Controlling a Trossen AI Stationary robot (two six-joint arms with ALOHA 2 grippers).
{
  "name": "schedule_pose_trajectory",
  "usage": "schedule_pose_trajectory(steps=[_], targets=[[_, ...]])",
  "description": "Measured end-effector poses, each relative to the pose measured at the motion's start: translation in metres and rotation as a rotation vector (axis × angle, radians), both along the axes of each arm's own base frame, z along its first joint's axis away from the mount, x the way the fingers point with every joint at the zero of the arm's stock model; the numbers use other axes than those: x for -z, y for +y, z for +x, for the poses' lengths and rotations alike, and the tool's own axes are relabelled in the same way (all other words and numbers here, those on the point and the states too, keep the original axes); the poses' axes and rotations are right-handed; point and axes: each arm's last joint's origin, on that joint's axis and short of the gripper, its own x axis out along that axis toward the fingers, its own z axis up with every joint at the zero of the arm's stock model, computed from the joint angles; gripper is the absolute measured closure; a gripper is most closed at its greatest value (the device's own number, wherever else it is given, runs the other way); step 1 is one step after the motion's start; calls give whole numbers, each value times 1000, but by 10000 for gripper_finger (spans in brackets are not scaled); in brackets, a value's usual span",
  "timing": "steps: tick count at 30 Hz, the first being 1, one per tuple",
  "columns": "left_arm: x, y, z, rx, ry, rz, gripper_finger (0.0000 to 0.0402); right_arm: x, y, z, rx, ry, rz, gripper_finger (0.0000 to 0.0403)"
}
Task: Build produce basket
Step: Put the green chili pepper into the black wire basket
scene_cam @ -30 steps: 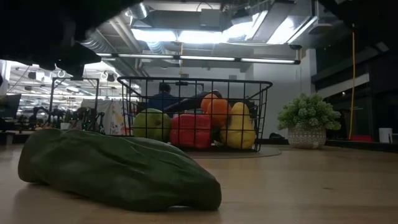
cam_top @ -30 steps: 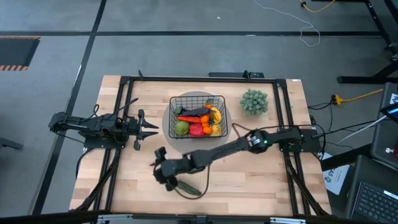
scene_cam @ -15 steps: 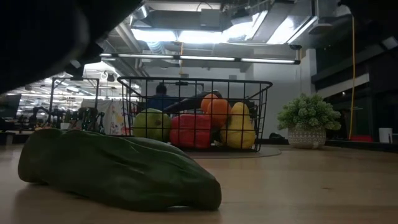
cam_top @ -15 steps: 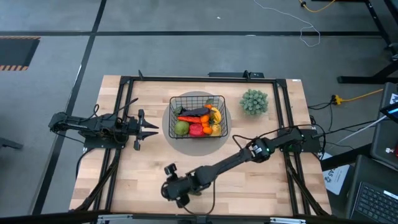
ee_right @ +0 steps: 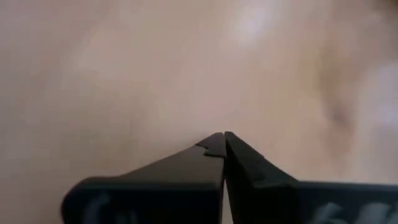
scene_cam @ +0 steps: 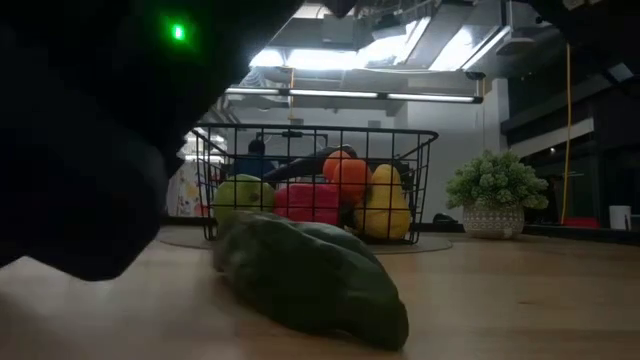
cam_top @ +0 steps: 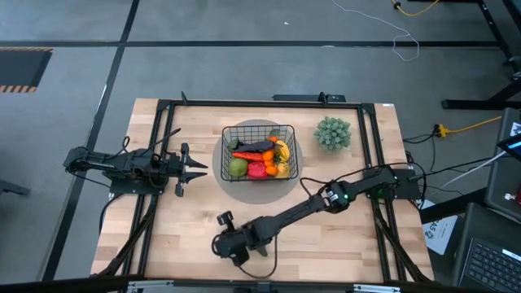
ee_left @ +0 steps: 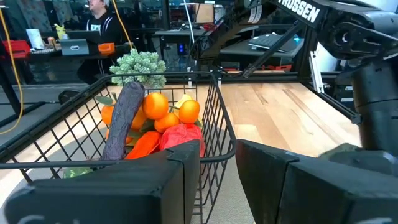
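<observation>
The black wire basket (cam_top: 225,131) stands on a grey disc at the table's middle. It holds the produce (cam_top: 259,159): green apple, red pepper, tangerines, lemon and a dark eggplant. A green cucumber (scene_cam: 310,282) lies on the wood near the front edge; in the high view my right arm covers most of it. My right gripper (cam_top: 231,247) sits low over that spot, shut, with only table showing past its tips (ee_right: 224,135). Its dark bulk (scene_cam: 90,150) fills the left of the low view. My left gripper (cam_top: 195,169) waits open, level, left of the basket (ee_left: 214,112). My right gripper has nothing between its shut fingers (ee_right: 205,155). A gap shows between its own bulk and the cucumber's left end (scene_cam: 225,262) in the low view, so its side does not touch the cucumber.
A pale-green bushy plant (cam_top: 332,133) in a small pot stands at the far right of the basket. The grey disc (cam_top: 221,175) shows around the basket's foot. Black frame rails (cam_top: 163,110) run along the table's sides. Bare wood lies at the front right (cam_top: 342,244).
My right gripper has gone down and toward the table's near edge, a little to the right, onto the cucumber's spot. The cucumber has turned about on the table: it lay broadside to the low view and now points one end toward that camera, shifted right.
</observation>
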Motion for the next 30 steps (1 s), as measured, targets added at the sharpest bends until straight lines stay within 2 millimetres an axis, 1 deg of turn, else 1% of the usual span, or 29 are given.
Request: schedule_pose_trajectory(steps=[5,13,16,18,20,22,24,26,28,30], targets=[[0,0,0,0,0,0,308,-1,-18,9,2,-44,-113,403],[0,0,0,0,0,0,308,2,-49,16,83,0,-128,403],[0,0,0,0,0,0,308,0,-58,19,127,-18,-226,403],[0,0,0,0,0,0,308,-7,-64,20,156,-35,-307,403],[0,0,0,0,0,0,308,-21,-68,19,176,-48,-368,403],[0,0,0,0,-1,0,308,-45,-71,14,186,-59,-398,403],[0,0,0,1,0,0,308,-73,-75,7,173,-51,-388,403],[0,0,0,0,0,-1,308,-96,-79,-4,120,0,-345,403],[0,0,0,0,0,-1,308,-115,-85,-16,61,64,-276,403],[0,0,0,0,-1,-3,308,-131,-92,-29,-12,152,-147,403]])
